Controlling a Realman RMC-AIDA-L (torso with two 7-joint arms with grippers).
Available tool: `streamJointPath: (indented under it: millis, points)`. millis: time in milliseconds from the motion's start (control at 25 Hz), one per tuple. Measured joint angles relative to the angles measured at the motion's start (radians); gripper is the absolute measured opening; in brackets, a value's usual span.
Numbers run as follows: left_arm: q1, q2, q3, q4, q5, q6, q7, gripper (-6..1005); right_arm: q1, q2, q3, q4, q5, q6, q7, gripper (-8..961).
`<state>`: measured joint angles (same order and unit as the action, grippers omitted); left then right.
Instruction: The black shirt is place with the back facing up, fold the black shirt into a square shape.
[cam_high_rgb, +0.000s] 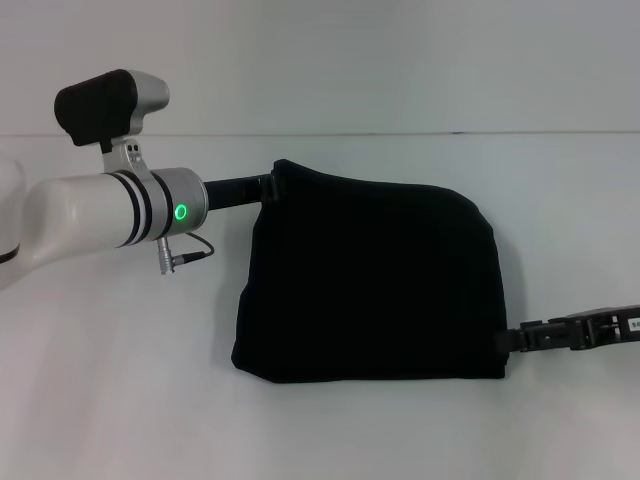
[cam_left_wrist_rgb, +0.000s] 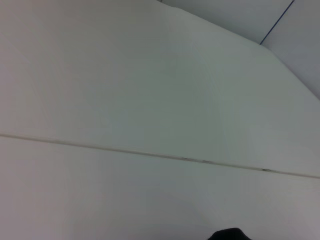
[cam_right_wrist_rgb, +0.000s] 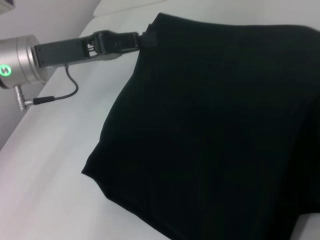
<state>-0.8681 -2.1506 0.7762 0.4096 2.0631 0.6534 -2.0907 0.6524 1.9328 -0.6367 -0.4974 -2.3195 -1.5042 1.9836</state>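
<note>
left hand (cam_high_rgb: 272, 186) (cam_high_rgb: 508, 340) pinching folded black shirt (cam_high_rgb: 375, 280) corner

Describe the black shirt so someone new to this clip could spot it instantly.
On the white table, look at the middle, between the two arms. The black shirt lies there folded into a rough square, the left claw at its far left corner and the right claw at its near right corner. It is the only large, soft, matte black thing.
</note>
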Motion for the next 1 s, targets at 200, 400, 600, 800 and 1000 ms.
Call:
streamJointPath:
  millis: [200,400,600,800,1000]
  points:
    - [0.0,0.001,0.0,0.0,0.0,0.0,0.0,50,0.011,0.018,-0.004,0.018,-0.001,0.046,0.006,842]
    - [0.001,0.002,0.0,0.0,0.0,0.0,0.0,51,0.019,0.034,-0.021,0.044,-0.001,0.107,-0.001,702]
    - [0.001,0.005,-0.002,0.0,0.0,0.0,0.0,51,0.012,0.045,-0.023,0.045,0.0,0.101,-0.035,491]
    - [0.002,0.007,-0.002,0.0,-0.001,0.0,0.0,51,0.005,0.046,-0.023,0.046,0.0,0.088,-0.04,285]
    - [0.007,0.009,-0.002,0.0,-0.001,0.0,0.0,51,0.002,0.046,-0.016,0.046,0.0,0.087,-0.048,137]
